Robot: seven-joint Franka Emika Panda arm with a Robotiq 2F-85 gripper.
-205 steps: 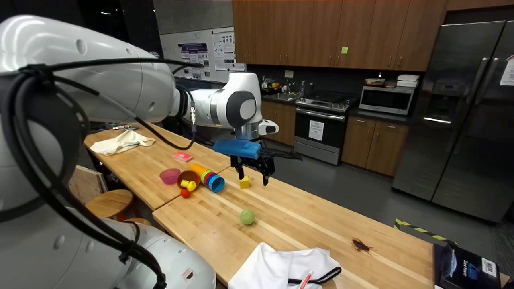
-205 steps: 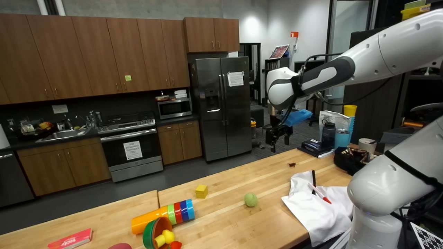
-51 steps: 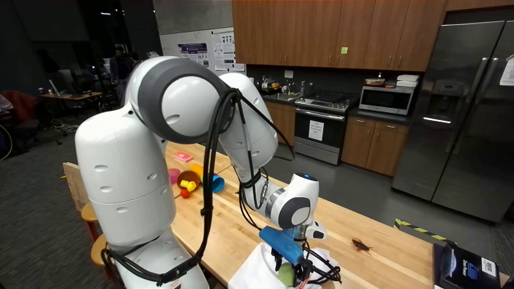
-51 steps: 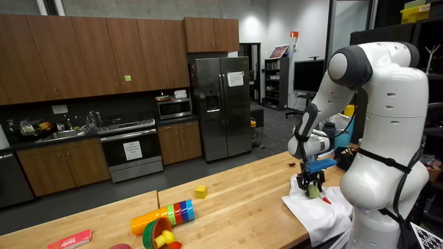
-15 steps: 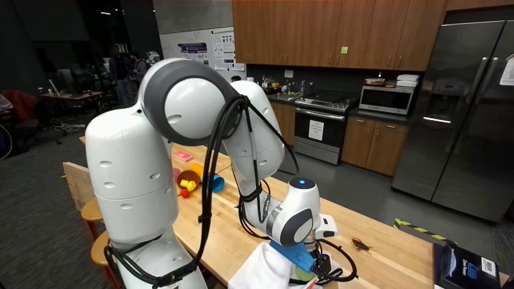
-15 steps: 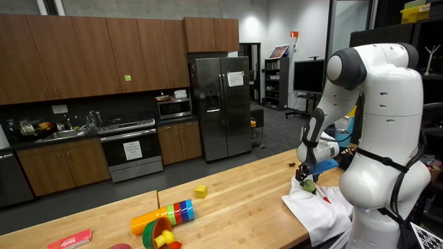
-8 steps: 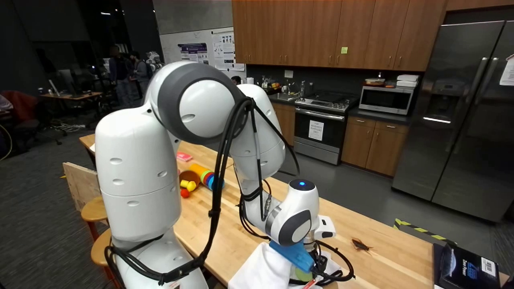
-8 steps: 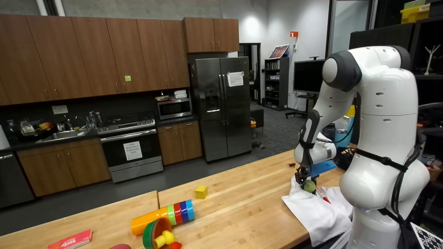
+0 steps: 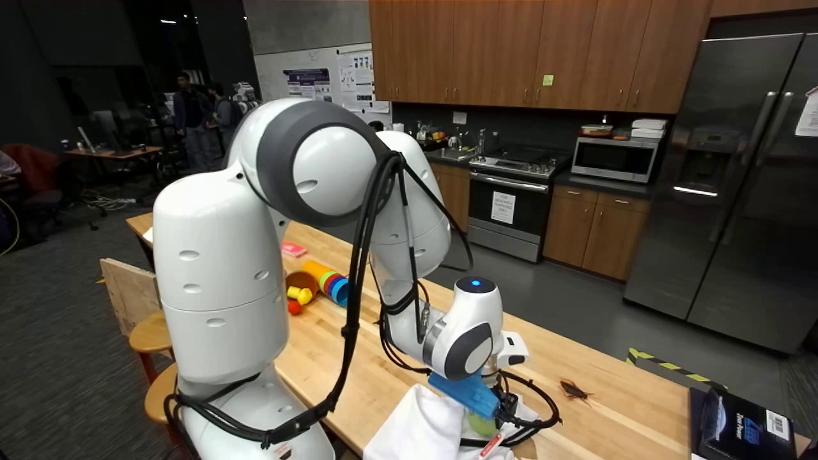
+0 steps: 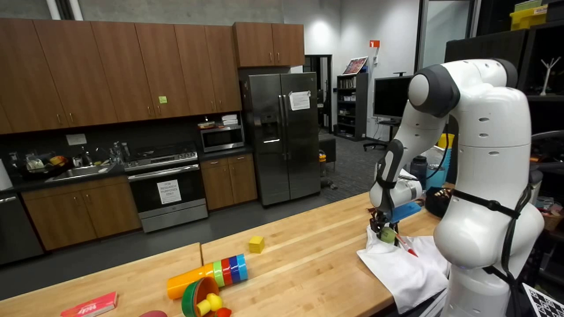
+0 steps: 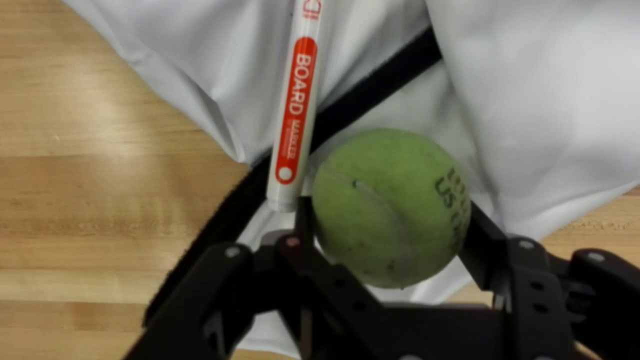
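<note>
Tool (image 11: 392,220): clamped, and clamped on something. The ball (image 11: 391,197) sits pinched between its two fingers (image 11: 482,245), one on each flank in the wrist view.
Ball: here it is, out over the white cloth (image 10: 410,270) and no longer on bare wood. In the last half second it has edged along with the tool, a small shift that shows in both exterior views. Does its underside rest on the fabric? From here I cannot tell.
Marker (image 11: 295,110): on the move as well — it has slipped the same way as the ball. It lies across the black strap (image 11: 380,86) with its end just beside a finger. Touching? Too close to call.
Cloth: its corner has crept a touch in an exterior view, so my read is that tool or ball is tugging at it. The rest spills over the edge of the tabletop (image 10: 308,281).
Grip: ball and fingers travel as one, so the hold looks sound. The snag, as I judge it, is underneath — marker and cloth seem to be coming along for the ride.
Cube (image 10: 256,245) and cups (image 10: 222,270): no change in an exterior view, both well apart from the action.
</note>
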